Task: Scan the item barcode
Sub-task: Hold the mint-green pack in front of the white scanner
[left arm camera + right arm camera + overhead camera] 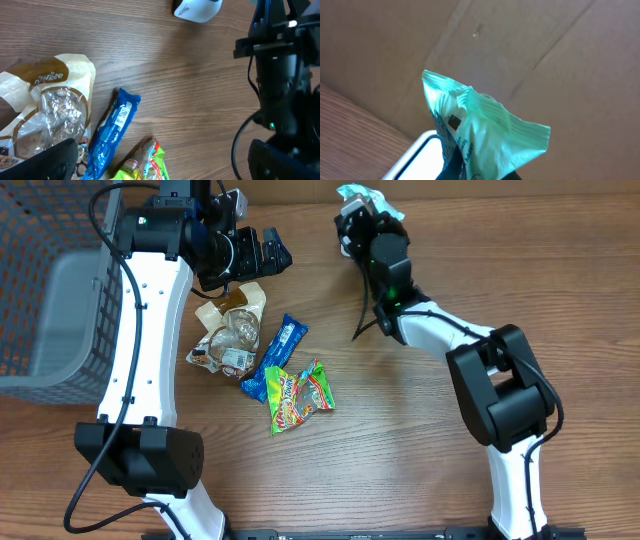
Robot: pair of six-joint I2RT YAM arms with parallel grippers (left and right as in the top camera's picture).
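Fingers of right gripper (358, 212) tight on mint-green packet (485, 130); left gripper (272, 251) wide open, empty.

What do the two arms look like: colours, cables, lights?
Both arms match: white links, as on the left arm and right arm, joined by bulky black joint housings. Each gripper is black: left gripper, right gripper. Thin black cables run along the links. A green LED glows near the right wrist. No readable markings.

light: bright, even | shadows: soft | glare: none | focus: right wrist view slightly blurred
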